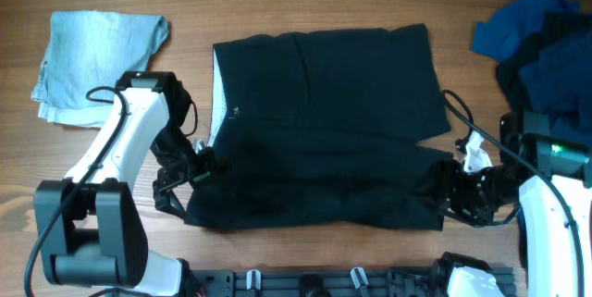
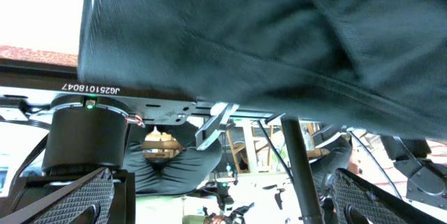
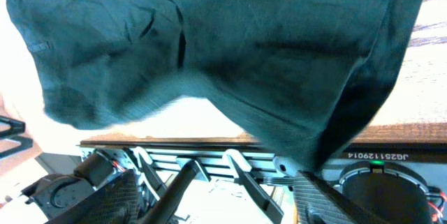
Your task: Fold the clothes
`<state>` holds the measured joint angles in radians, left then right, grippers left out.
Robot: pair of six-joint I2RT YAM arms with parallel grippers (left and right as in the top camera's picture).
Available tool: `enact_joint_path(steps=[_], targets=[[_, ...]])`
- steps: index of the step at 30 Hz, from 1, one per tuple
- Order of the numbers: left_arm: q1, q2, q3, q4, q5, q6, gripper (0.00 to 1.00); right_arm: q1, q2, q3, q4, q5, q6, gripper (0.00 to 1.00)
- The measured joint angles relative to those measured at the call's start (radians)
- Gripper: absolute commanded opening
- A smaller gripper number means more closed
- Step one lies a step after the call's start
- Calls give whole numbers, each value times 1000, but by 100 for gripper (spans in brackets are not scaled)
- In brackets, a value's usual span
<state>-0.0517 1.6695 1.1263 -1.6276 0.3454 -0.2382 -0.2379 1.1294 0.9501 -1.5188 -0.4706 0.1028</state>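
The wooden tabletop carries three lots of clothing. The largest is the black shorts, spread in the middle, their near side still falling through the air. They appear to lie sideways, with a sliver of pale lining at the left edge and the two wide legs running to the right. A heap of royal-blue and navy garments sits bunched at the far right corner. A pale blue denim piece lies by itself at the far left, well apart from the shorts.

The left arm reaches to the near left corner of the shorts, and the right arm to the near right corner. In the left wrist view the left jaws stand spread wide, with ribbed pads far apart and the black cloth beyond them, not between them. The right jaws are also parted, pads apart. A fold of the shorts sags down just beside one pad, but whether it touches cannot be told. Neither pair pinches anything.

The shorts look light, limp and matte. They should drape and crease readily, will not hold a shape, and a single layer may slip out of a shallow pinch. The two near corners, at hem and waistband where the cloth is seamed and thicker, seem the soundest places to grip.
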Motion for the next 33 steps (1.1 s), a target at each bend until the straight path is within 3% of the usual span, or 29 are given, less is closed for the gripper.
enact_joint_path(steps=[4, 6, 7, 8, 9, 10, 12, 15, 18, 22, 24, 28, 33], targets=[[0, -1, 153, -39, 0, 5, 100, 0, 2, 132, 11, 2, 5, 100], [0, -1, 255, -19, 2, 5, 100, 0, 4, 212, 29, 4, -1, 100], [0, -2, 323, 10, 10, 8, 92, 0, 6, 260, 49, 3, -2, 100], [0, -2, 377, 57, 22, 8, 52, 0, 7, 291, 66, 3, -2, 100], [0, -4, 405, 101, 33, 12, 25, 0, 13, 307, 85, 3, -3, 100], [0, -8, 423, 164, 49, 12, 16, 0, 24, 316, 112, 3, -6, 100], [0, -9, 429, 242, 62, 11, 25, 0, 61, 321, 163, 0, -22, 100], [0, -2, 430, 345, 76, 15, 22, 0, 148, 320, 277, 5, -45, 100], [0, 33, 431, 400, 79, 20, 37, 0, 240, 320, 404, 14, -53, 100], [0, 176, 436, 422, 64, 54, 39, 0, 389, 320, 533, 84, -59, 100], [0, 238, 436, 446, 53, 59, 45, 0, 453, 320, 566, 141, -55, 100], [2, 372, 436, 483, 40, 72, 40, 0, 581, 320, 599, 210, -26, 100], [6, 462, 436, 519, 33, 85, 41, 0, 637, 320, 612, 229, -20, 100]])
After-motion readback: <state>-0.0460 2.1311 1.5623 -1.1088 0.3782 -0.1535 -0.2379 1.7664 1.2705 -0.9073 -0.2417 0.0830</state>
